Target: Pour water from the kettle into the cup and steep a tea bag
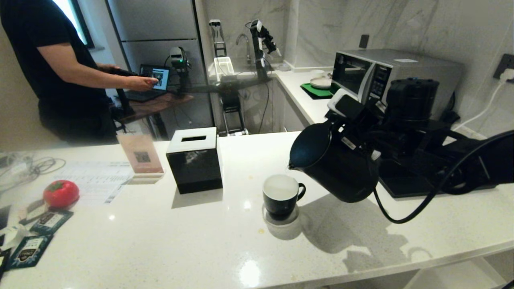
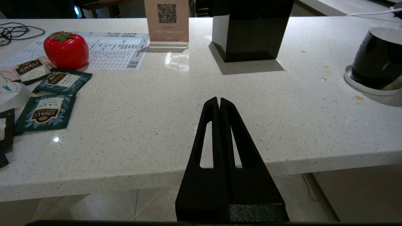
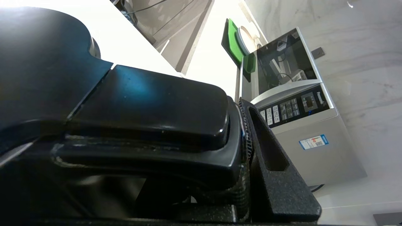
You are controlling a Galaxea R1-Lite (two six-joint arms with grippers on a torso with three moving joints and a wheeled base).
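Note:
The tall black kettle hangs tilted above the counter, its spout just over the right side of the cup's rim. My right gripper is shut on the kettle's handle; one of its fingers presses the handle's side and the other is hidden. The small black cup, white inside, stands on a white coaster. No stream of water shows, and I cannot tell whether the cup holds any. The tea bags are in their packets at the left of the counter. My left gripper hangs shut and empty over the counter's front edge, with the cup far off to its side.
A black tissue box stands left of the cup, with a QR sign, a red tomato-shaped thing and teal sachets further left. A microwave stands behind the kettle. A person stands at the back left.

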